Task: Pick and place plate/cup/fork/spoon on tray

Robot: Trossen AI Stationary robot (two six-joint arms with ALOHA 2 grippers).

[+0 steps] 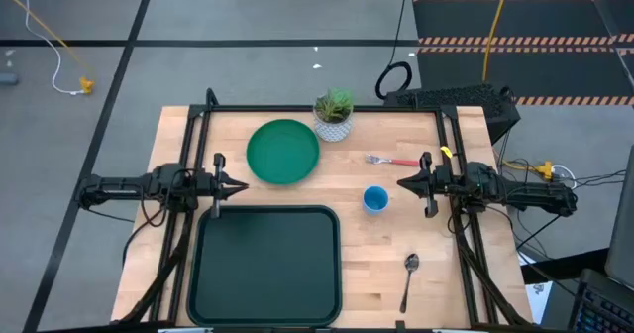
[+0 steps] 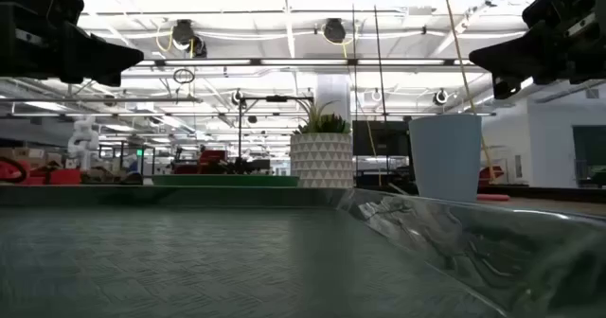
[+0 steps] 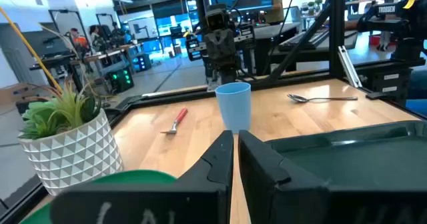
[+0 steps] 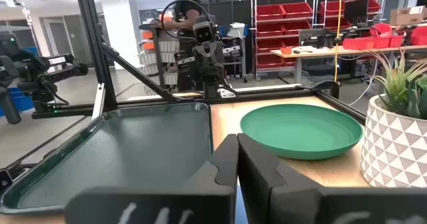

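The green plate [image 1: 283, 153] lies flat on the table at the far middle. The light-blue cup [image 1: 374, 199] stands upright right of centre. The red-handled fork [image 1: 392, 161] lies beyond the cup. The silver spoon [image 1: 409, 278] lies near the right front. The dark tray [image 1: 265, 264] rests flat at the near middle. My left gripper [image 1: 243, 186] is shut and empty, raised above the table at the tray's far left corner. My right gripper [image 1: 401, 183] is shut and empty, raised just right of the cup.
A white patterned plant pot [image 1: 334, 115] stands at the far edge between plate and fork. Black frame rails [image 1: 188, 145] run along the table's left and right sides. A person [image 4: 180, 4] stands in the room beyond the table.
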